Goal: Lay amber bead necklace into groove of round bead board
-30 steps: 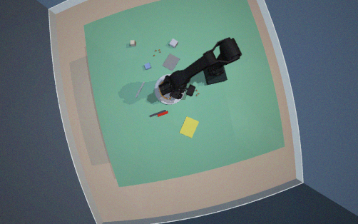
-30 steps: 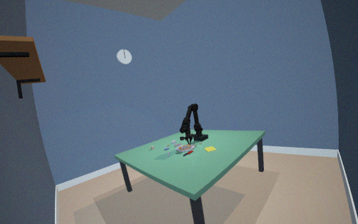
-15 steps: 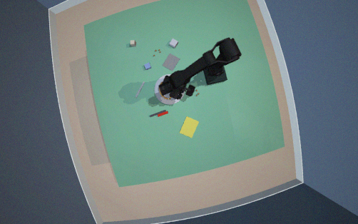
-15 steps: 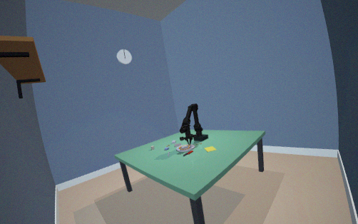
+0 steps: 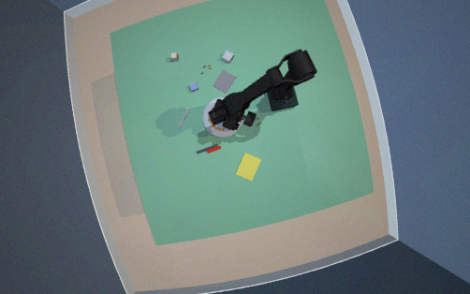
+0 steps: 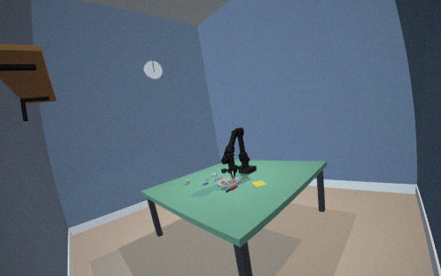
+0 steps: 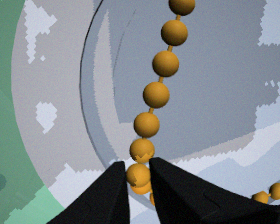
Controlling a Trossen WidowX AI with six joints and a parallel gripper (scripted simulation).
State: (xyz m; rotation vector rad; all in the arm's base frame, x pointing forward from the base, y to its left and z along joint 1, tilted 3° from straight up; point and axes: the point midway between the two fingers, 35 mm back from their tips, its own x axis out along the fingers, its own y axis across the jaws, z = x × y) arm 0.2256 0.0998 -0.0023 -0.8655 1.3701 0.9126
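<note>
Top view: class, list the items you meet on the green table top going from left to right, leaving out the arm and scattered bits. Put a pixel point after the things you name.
beige cube [image 5: 174,57], pale rod [image 5: 183,118], blue block [image 5: 194,87], yellow sheet [image 5: 248,167] [image 6: 259,184]

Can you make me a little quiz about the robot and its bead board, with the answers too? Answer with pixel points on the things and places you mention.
1. True or false: the gripper [image 5: 232,125] [image 6: 233,177] [image 7: 138,169] is shut on the amber bead necklace [image 7: 156,95].
2. Which is the yellow thing on the green table top [image 5: 301,187] [image 6: 234,211]?
A) a ball
B) a flat rectangle
C) a ring
3. Fill in the blank: the round thing on the wall is a ____.

Key: 1 true; 2 B, the flat rectangle [image 5: 248,167] [image 6: 259,184]; 3 clock [image 6: 153,69].
</note>
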